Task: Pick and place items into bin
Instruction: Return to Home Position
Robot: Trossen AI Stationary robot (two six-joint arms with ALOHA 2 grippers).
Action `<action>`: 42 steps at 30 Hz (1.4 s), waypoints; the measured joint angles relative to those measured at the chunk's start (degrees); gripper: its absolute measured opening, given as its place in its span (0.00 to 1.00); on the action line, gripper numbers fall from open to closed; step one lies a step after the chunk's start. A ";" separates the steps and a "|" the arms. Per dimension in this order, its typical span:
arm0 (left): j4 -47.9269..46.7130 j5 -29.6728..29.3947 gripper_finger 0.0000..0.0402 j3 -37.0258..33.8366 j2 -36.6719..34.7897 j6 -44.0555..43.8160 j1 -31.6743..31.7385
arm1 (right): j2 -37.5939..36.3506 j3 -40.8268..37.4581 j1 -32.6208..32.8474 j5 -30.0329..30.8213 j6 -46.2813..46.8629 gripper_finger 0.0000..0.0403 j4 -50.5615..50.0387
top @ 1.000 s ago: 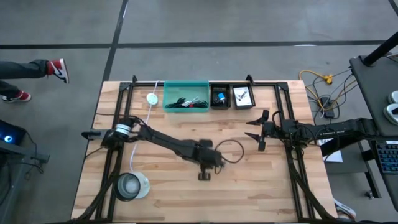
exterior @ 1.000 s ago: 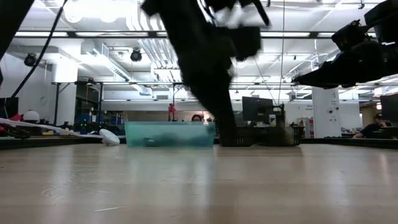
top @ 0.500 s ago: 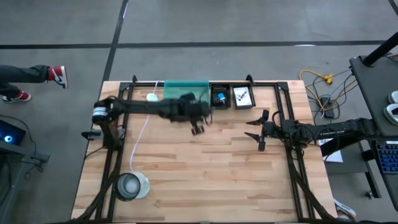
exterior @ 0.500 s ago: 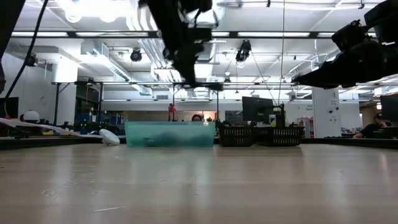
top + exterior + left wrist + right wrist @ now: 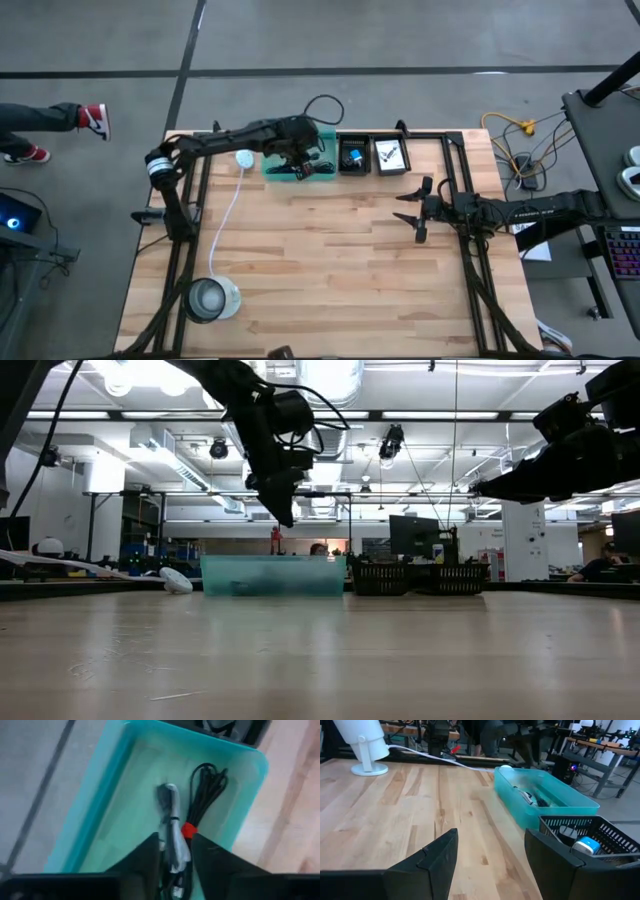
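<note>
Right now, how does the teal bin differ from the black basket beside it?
Walls: the teal bin is solid translucent plastic; the black basket is open lattice.
Size: the bin is longer than the basket.
Contents: the bin holds bundled cables, the basket a blue-and-white object.
Both are open-topped, side by side at the table's far edge.
The left gripper hangs over the bin; the right gripper waits over the table's right side, jaws open.
</note>
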 joint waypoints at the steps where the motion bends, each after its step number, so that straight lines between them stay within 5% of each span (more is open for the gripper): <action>1: 0.02 0.76 0.28 0.00 0.00 0.00 0.28 | 0.00 0.00 -0.02 0.01 0.00 0.53 -0.07; 6: 3.78 5.50 0.45 -0.47 -0.24 1.84 -0.08 | -0.02 0.00 0.00 0.01 0.25 0.53 -0.34; 12: 22.65 19.02 0.39 -10.03 -6.46 7.33 -4.90 | -0.02 0.00 0.00 -0.35 1.99 0.53 -0.36; 23: 57.06 18.80 0.02 -43.64 -30.82 6.81 -15.50 | 0.00 0.00 0.02 -0.50 1.82 0.53 -2.50; 30: 67.51 15.44 0.01 -61.59 -48.64 3.32 -24.47 | -0.02 0.00 0.02 -0.50 1.46 0.53 -2.51; 42: 66.64 7.96 0.00 -76.29 -73.12 4.05 -32.33 | -0.02 0.00 0.02 -0.47 1.44 0.53 -2.48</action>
